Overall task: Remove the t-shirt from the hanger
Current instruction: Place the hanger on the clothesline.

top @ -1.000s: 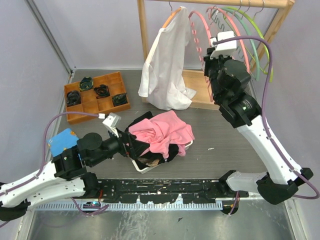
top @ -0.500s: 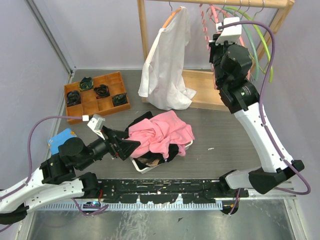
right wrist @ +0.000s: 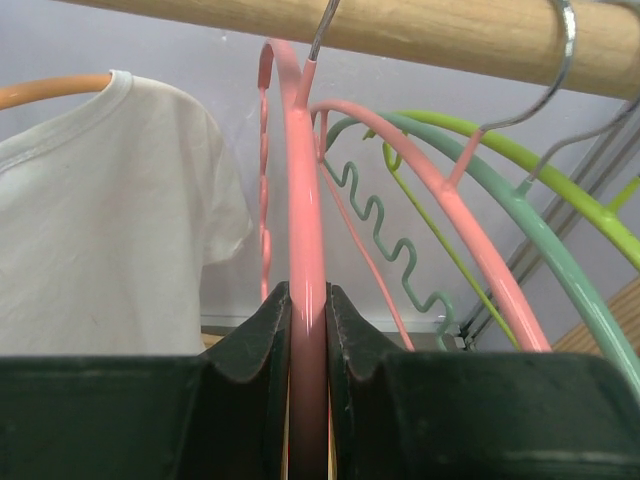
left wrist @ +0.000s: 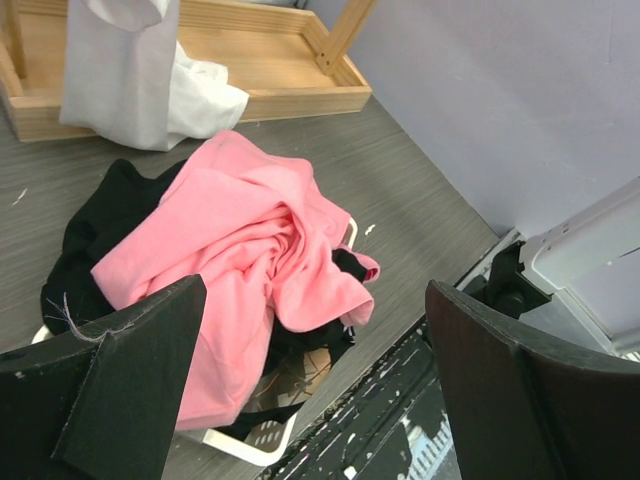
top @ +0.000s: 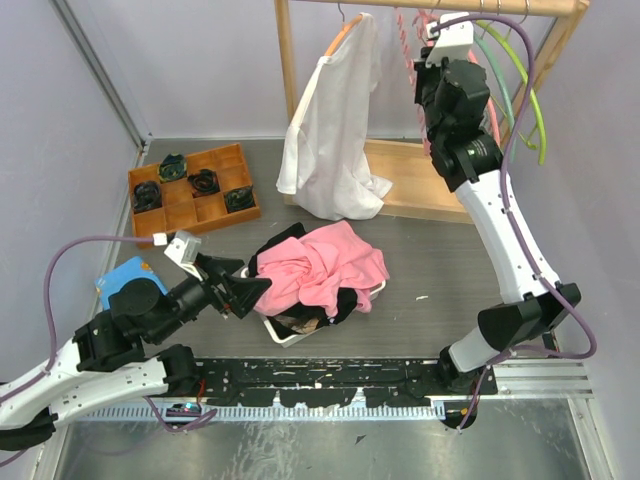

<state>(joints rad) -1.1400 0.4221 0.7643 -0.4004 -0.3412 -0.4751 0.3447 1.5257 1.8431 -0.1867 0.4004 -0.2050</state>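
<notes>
A white t-shirt (top: 335, 130) hangs on an orange hanger (top: 345, 30) from the wooden rail (top: 500, 6) of the rack; it also shows in the right wrist view (right wrist: 110, 210). My right gripper (top: 425, 45) is raised at the rail, to the right of the white shirt, and is shut on a bare pink hanger (right wrist: 306, 200) that hooks over the rail (right wrist: 420, 30). My left gripper (top: 250, 292) is open and empty, high over the table beside a pink t-shirt (top: 325, 262) heaped on black cloth in a white basket (left wrist: 235, 447).
Green and teal bare hangers (top: 510, 70) hang right of the pink one. An orange tray (top: 190, 192) of black items sits at the left. The rack's wooden base (top: 415, 180) lies behind the basket. A blue object (top: 128, 280) lies near the left arm.
My right gripper moved level toward the rail with the pink hanger in it. My left arm drew back to the left and lifted, its gripper now off the basket's clothes.
</notes>
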